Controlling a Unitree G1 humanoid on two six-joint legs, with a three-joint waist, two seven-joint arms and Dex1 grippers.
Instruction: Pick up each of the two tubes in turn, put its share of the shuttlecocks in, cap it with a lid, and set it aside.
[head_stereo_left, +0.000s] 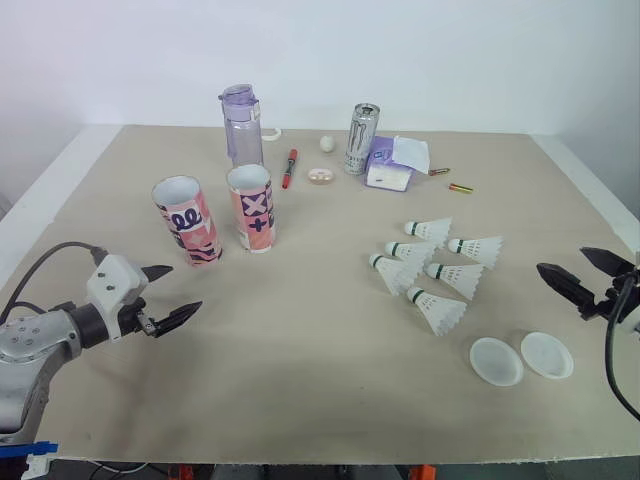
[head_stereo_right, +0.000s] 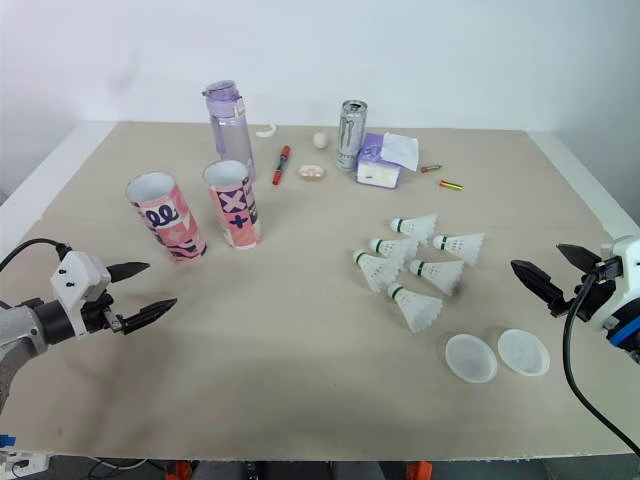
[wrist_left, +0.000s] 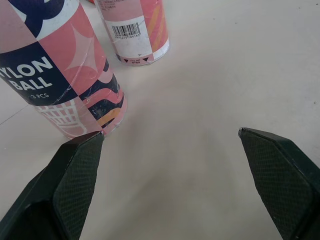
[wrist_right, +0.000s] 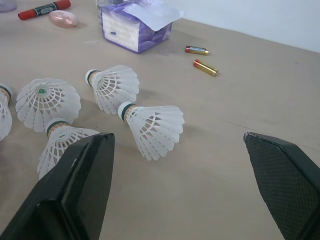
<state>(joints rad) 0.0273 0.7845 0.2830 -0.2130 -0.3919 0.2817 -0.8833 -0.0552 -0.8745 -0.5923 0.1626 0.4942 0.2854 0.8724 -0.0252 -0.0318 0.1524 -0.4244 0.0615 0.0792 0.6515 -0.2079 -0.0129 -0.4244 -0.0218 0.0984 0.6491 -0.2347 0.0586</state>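
Left eye view: I see the tubes upright, mouths up for loading, left of the silver can. The shuttlecocks lie loose right of it, with the lids nearer me. My left gripper and right gripper hang spread, empty.

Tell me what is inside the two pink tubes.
The left tube and right tube stand open: only white inner wall below each rim shows. Their bottoms are hidden by their own walls. Six shuttlecocks lie outside.
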